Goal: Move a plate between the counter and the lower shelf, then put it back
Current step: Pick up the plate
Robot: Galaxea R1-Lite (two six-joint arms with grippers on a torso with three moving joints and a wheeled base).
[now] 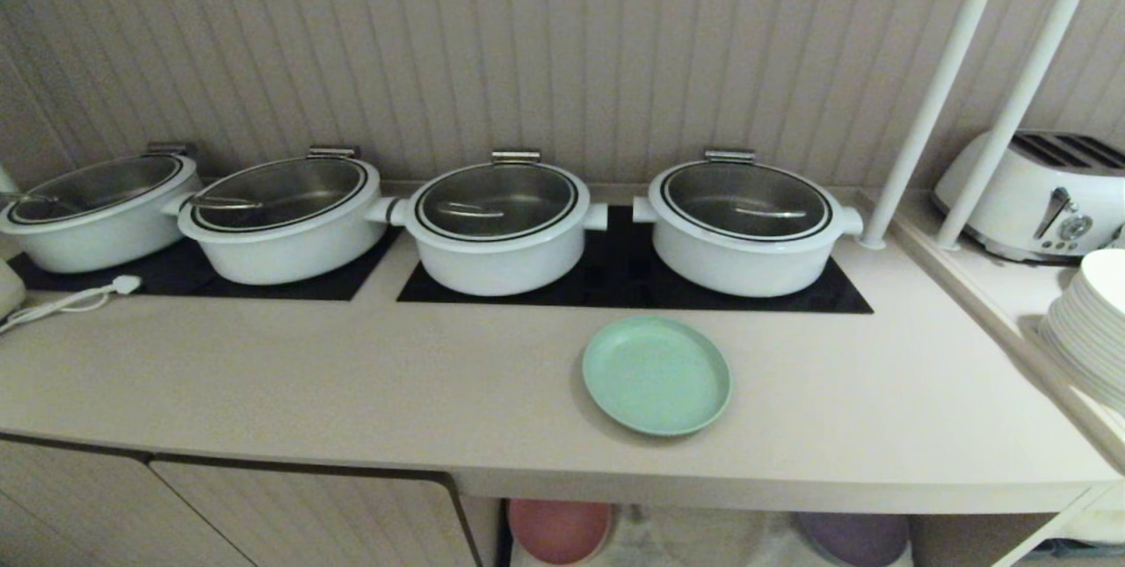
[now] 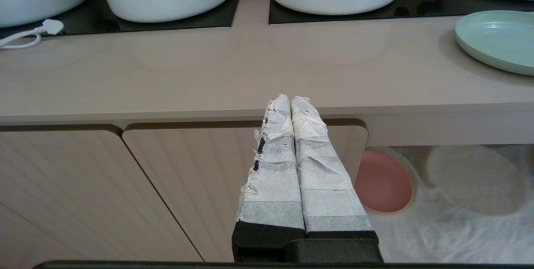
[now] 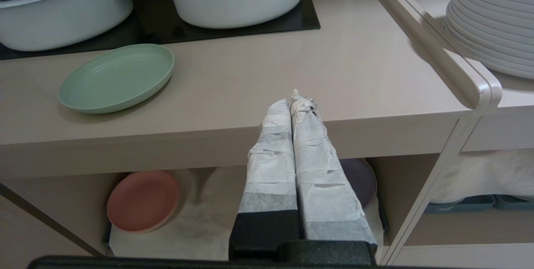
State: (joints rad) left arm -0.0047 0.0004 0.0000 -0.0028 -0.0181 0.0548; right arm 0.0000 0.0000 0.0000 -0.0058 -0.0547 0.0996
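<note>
Round mint-green matte plate [image 1: 656,374] with a low upturned rim, lying flat on the long beige tabletop [image 1: 264,382], just in front of the inset black glass hob panel [image 1: 633,281] and well back from the front edge.

Left hand [image 2: 290,99]: tape-wrapped fingers [image 2: 275,156] pressed together, closed on nothing, held in front of the tabletop's front edge over the ribbed beige cabinet doors [image 2: 167,185]. The plate lies beyond this hand and off to its right side, apart from it.

Right hand [image 3: 292,101]: wrapped fingers [image 3: 271,164] likewise closed and empty, level with the tabletop's edge. The plate lies beyond it and to its left, untouched.

Below both hands, the lower shelf [image 3: 200,219], draped in wrinkled white cloth, carries a round pink plate [image 3: 142,200] and a round purple plate [image 3: 358,179], the latter partly hidden behind the right hand.

Four white lidded pots [image 1: 501,224] stand on the hob panels. A stack of white plates [image 3: 488,18] rests on the narrower ledge to the right hand's right.
</note>
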